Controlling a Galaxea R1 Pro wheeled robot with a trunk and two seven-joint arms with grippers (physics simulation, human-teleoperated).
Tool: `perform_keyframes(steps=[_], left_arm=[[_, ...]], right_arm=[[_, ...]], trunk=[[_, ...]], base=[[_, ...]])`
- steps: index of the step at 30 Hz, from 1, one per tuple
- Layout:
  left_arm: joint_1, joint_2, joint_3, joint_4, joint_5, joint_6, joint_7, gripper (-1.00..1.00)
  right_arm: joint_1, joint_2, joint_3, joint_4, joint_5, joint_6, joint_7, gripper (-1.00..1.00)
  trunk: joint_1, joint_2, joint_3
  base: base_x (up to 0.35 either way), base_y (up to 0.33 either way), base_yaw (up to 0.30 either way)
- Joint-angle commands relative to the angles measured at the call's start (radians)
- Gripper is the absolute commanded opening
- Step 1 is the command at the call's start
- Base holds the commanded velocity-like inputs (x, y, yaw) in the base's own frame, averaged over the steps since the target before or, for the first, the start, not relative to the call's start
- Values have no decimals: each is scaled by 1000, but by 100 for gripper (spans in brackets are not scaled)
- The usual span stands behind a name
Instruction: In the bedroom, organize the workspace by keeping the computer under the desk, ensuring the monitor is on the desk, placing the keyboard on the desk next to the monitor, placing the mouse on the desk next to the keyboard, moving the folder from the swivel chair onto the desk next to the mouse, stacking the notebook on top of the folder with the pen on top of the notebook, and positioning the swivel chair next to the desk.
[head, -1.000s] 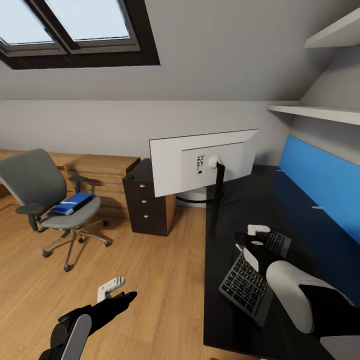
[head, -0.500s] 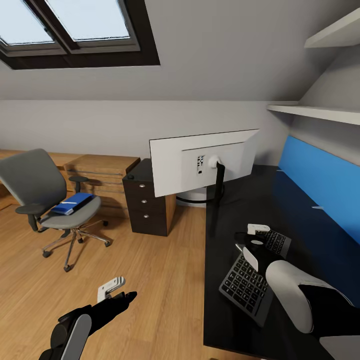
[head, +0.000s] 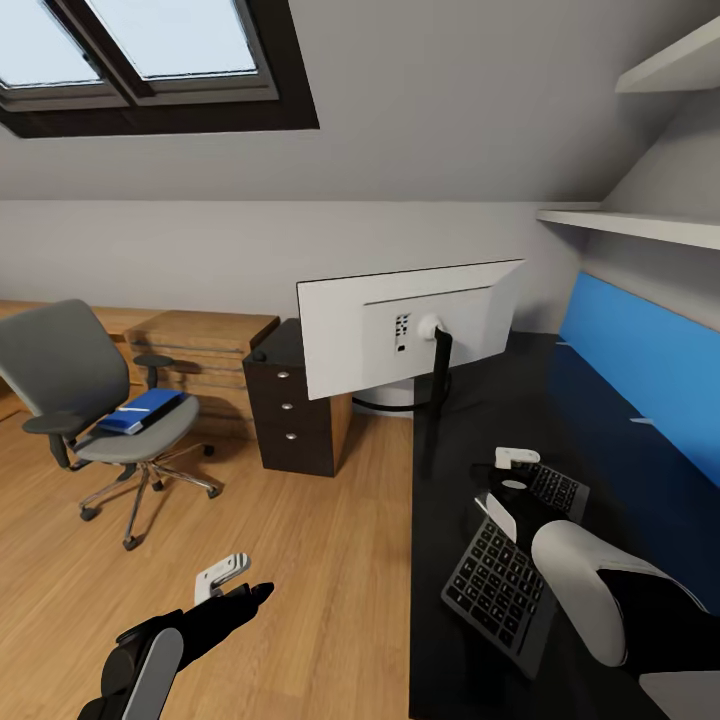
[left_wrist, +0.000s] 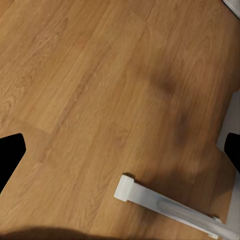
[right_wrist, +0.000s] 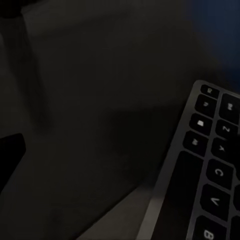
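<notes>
Keyboard (head: 512, 570) is lying on the black counter (head: 580, 420), near the front edge and well in front of the monitor (head: 405, 325), with the right gripper (head: 508, 478) hovering over it, its jaws apart. Compared with a second ago the whole head view is spreading slightly outward, so the camera is moving, not the objects. Left gripper (head: 228, 583) is hanging over the floor, jaws apart and empty. Folder (head: 143, 410) is waiting on the swivel chair (head: 95, 400), far left
</notes>
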Motion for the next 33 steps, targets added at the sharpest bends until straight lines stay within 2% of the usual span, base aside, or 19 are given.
perform_keyframes(steps=[1, 18, 31, 33], left_arm=[[-1, -1, 2, -1, 11, 5, 8, 100], [-1, -1, 0, -4, 15, 7, 6, 100], [-1, -2, 2, -4, 16, 7, 9, 100], [-1, -2, 2, -4, 16, 6, 9, 100]], right_arm=[[-1, 0, -8, 1, 7, -4, 0, 100], [-1, -4, -9, 5, 8, -1, -6, 100], [-1, -8, -10, 6, 7, 5, -74, 100], [-1, -9, -10, 6, 7, 5, -75, 100]], trunk=[[0, -1, -1], [0, -1, -1], [0, -1, -1], [8, -15, -7]], base=[[17, 0, 0], [2, 0, 0], [0, 0, 0], [0, 0, 0]])
